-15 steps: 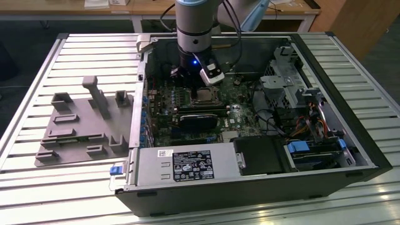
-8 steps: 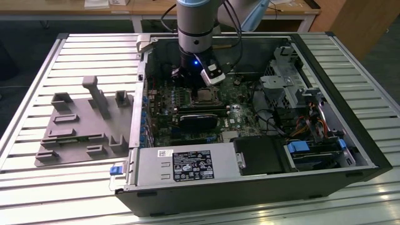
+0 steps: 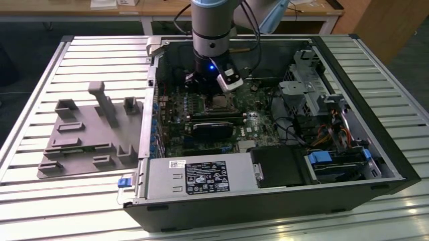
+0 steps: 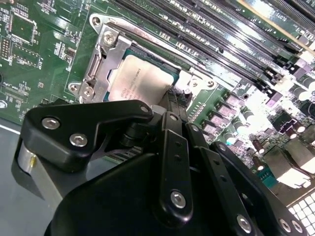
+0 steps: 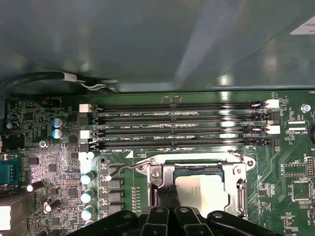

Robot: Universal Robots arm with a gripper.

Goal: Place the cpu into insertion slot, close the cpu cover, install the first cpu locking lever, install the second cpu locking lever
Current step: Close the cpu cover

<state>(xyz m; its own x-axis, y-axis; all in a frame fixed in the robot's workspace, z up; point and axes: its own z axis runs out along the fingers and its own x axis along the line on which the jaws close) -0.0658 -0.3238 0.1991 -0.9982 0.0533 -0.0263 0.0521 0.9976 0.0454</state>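
Note:
The cpu [image 5: 204,189] [image 4: 138,78] lies flat in the insertion slot [image 3: 218,103] on the green board, its dull silver top showing. The silvery cpu cover [image 5: 241,196] [image 4: 98,64] is folded down around it. A thin wire locking lever [image 5: 125,168] sticks out sideways from the socket's corner. My gripper [image 5: 170,196] [image 4: 176,101] [image 3: 211,93] hangs just above the socket's edge, at the side of the cover where that lever is. Its two dark fingers are pressed together with nothing visible between them.
Long memory slots [image 5: 182,123] run beside the socket, with capacitors [image 5: 58,127] and a black cable [image 5: 44,77] nearby. In the exterior view, a black card [image 3: 214,128], a power supply [image 3: 194,178] and a drive cage [image 3: 315,95] crowd the case. A grey fixture plate [image 3: 87,135] lies outside it.

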